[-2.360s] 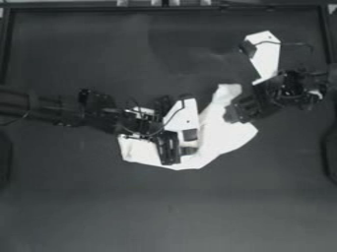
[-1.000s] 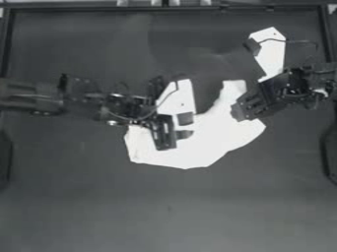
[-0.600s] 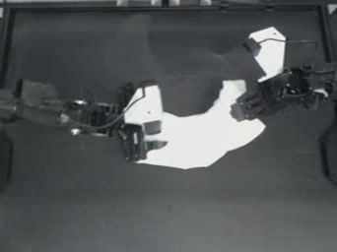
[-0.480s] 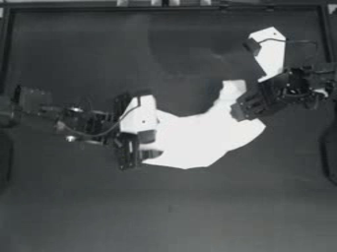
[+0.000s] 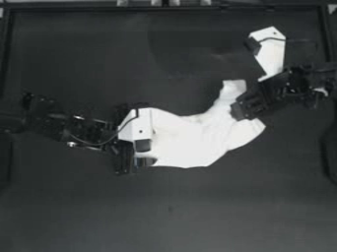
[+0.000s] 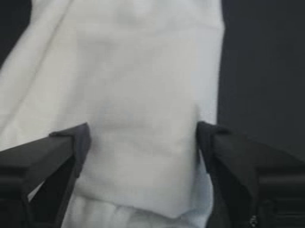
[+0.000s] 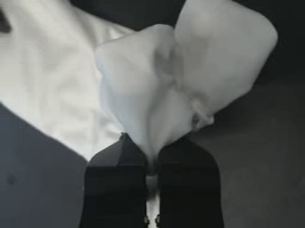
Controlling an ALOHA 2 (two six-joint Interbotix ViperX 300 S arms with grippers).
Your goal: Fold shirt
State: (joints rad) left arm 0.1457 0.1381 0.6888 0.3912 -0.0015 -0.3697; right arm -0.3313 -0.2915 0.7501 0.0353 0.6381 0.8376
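Shirt (image 5: 197,138) cloth is lying crumpled mid-table from above, looking light and limp, best pinched at an edge or bunched fold; the left gripper (image 5: 128,160) is reaching in low at its left end. Through the left wrist camera, the jaws are standing apart, straddling the cloth (image 6: 143,124). Through the right wrist camera, the right gripper (image 7: 152,167) is pinching a gathered fold (image 7: 161,98).

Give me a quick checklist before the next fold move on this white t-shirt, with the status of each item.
1. Right tool clamped on the plain white soft-cloth T-shirt: ok.
2. Left tool open, cloth between its jaws: ok, not yet gripped.
3. Shirt spread flat: not ok, bunched and curved.
4. Shirt fully on the dark table: ok.
5. Sleeves and collar located: cannot tell.
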